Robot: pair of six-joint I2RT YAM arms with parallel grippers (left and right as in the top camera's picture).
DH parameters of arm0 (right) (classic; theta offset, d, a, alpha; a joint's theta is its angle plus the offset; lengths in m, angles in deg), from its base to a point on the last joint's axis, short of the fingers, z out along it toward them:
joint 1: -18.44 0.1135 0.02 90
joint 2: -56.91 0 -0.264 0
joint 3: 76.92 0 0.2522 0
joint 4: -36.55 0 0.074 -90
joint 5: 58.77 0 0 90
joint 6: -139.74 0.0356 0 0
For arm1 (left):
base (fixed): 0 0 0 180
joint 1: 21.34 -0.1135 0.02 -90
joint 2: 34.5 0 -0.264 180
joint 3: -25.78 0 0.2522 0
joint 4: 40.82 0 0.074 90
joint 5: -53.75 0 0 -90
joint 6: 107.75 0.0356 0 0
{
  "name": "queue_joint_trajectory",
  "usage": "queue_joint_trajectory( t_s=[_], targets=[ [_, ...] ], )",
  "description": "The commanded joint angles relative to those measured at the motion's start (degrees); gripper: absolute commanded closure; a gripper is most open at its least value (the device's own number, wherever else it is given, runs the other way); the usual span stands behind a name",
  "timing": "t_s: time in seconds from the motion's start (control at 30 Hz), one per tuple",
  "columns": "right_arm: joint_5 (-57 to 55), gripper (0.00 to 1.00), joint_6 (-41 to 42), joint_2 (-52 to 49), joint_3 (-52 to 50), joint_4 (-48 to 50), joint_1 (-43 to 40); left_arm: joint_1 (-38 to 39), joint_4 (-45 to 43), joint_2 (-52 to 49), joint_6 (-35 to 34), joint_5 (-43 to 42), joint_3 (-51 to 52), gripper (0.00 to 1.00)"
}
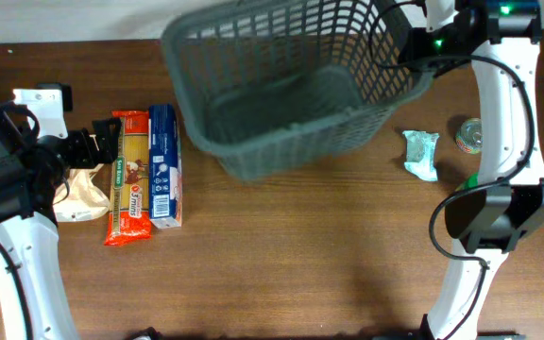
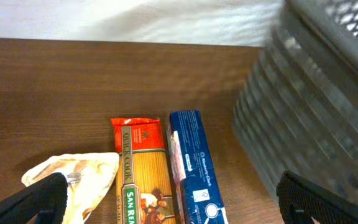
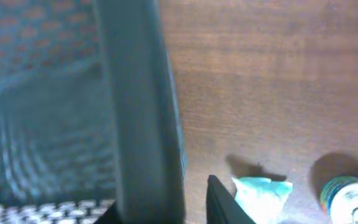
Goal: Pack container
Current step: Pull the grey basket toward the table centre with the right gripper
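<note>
- The brown table [image 1: 300, 264] carries everything we see.
- The dark grey basket [image 1: 291, 85] sits at the far middle of the table and looks blurred from overhead.
- Our right gripper [image 3: 163, 211] straddles the basket's right rim and pinches it.
- Our left gripper [image 2: 169, 193] hangs spread wide above the orange spaghetti pack [image 1: 128, 179] and blue box [image 1: 164, 165], which lie side by side left of the basket.
- A beige bag [image 1: 81, 194] lies just left of them.
- A teal packet [image 1: 421, 154] and a small can [image 1: 470, 135] lie right of the basket.
</note>
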Motion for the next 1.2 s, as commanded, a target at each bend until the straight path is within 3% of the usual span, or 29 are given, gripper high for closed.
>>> queue_joint_trajectory(
  t_s=[0.0, 0.27, 0.57, 0.73, 1.17],
  targets=[
    [-1.49, 0.72, 1.62, -0.74, -0.55, -0.04, -0.57, -0.35, -0.02, -0.31, 0.92, -1.01, -0.83, 0.01],
    [-1.49, 0.72, 1.64, -0.74, -0.52, -4.37, -0.61, -0.35, -0.02, -0.31, 0.92, -1.01, -0.83, 0.01],
    [-1.40, 0.85, 5.14, -0.74, -0.52, -11.56, -0.55, -0.35, -0.02, -0.31, 0.92, -1.01, -0.83, 0.01],
    [-0.94, 0.86, 5.81, -0.74, -0.52, -14.10, -0.55, -0.35, -0.02, -0.31, 0.92, -1.01, -0.83, 0.01],
    [2.19, 0.88, 15.78, -0.74, -0.52, -16.24, 0.31, -0.35, -0.04, -0.31, 0.92, -1.01, -0.83, 0.01]
  ],
)
